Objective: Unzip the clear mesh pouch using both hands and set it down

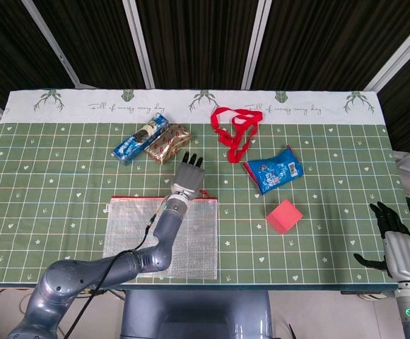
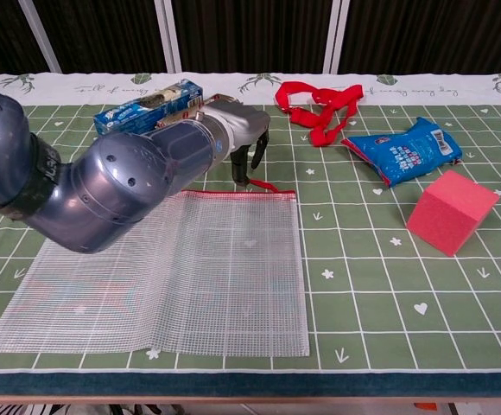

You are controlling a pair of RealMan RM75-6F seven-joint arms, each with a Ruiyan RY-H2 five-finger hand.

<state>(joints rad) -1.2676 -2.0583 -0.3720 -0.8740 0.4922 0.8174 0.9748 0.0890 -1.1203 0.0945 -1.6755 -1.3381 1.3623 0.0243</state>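
Both arms are glossy blue-grey metal with rounded joint housings. The left hand [image 1: 186, 176] and right hand [image 1: 397, 244] have silver backs and black fingers [image 1: 192, 160].

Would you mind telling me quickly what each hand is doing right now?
Left hand: open, fingers spread above the pouch's red zipper pull, holding nothing.
Right hand: open, over the table's right edge, holding nothing.

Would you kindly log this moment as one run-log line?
left hand: open, above zipper pull | right hand: idle at table edge | mesh pouch: flat, zipped
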